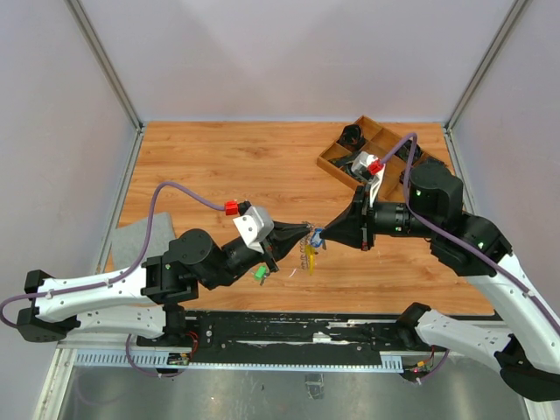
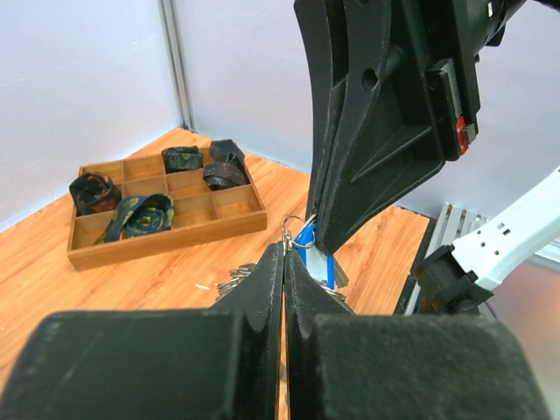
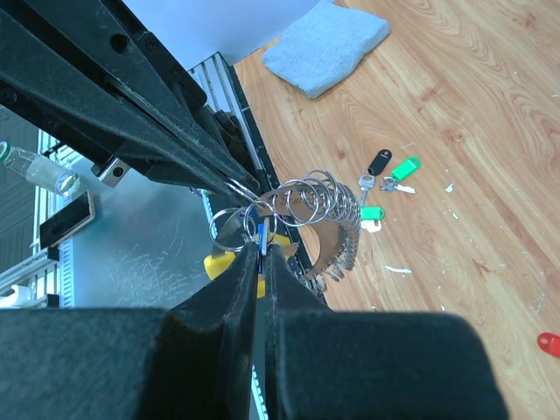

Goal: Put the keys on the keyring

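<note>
The keyring (image 3: 322, 198), a coil of silvery wire loops with a yellow curved piece (image 3: 219, 263), hangs in the air between my two grippers. In the right wrist view the left gripper comes in from the upper left, shut on one end loop. That left gripper (image 2: 284, 252) has its jaws pressed together on the ring wire. The right gripper (image 3: 262, 249) is shut on a blue-tagged key (image 2: 319, 255), right at the ring's end loops. From above, both tips meet over the table's front middle, left gripper (image 1: 304, 231) and right gripper (image 1: 322, 234). Loose keys lie on the table: green tags (image 3: 403, 168) (image 3: 372, 213) and a black one (image 3: 379, 162).
A wooden compartment tray (image 1: 337, 159) holding dark items stands at the back right. At the table's left edge lies a grey cloth (image 1: 133, 238). A green-tagged key (image 1: 260, 274) lies under the left arm, and a red tag (image 3: 549, 343) rests apart on the wood.
</note>
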Motion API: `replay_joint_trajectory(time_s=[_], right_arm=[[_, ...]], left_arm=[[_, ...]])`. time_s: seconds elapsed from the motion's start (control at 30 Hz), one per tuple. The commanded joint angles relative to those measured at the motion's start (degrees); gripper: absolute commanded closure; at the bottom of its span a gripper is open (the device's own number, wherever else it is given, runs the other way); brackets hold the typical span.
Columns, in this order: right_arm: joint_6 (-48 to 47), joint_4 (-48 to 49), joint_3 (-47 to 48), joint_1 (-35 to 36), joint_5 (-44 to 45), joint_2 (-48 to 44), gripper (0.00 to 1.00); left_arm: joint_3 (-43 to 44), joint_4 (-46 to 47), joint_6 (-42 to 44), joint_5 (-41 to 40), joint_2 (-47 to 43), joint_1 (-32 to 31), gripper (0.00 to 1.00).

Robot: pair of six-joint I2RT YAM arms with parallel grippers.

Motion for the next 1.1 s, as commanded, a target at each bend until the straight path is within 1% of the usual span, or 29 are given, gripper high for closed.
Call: replay_joint_trajectory(time_s=[0.0, 0.37, 0.77, 1.07], right_arm=[[-2.9, -3.3, 2.9, 0.6, 0.9, 0.5, 0.96], [-3.2, -6.2, 3.1, 0.6, -0.6, 2.7, 0.96], [-1.7, -4.7, 2.4, 0.6, -4.1, 3.7, 0.94], [-1.9, -5.9, 2.4, 0.6, -4.9, 4.4, 0.94]], left_arm=[[-0.1, 3.5, 0.4, -0.4, -1.5, 0.2, 1.0], [-0.1, 3.6, 0.3, 0.1, -1.6, 0.2, 1.0], [0.1, 3.7, 0.4, 1.0, -1.1, 0.2, 1.0], [0.0, 3.6, 0.3, 0.9, -1.3, 0.2, 0.99]])
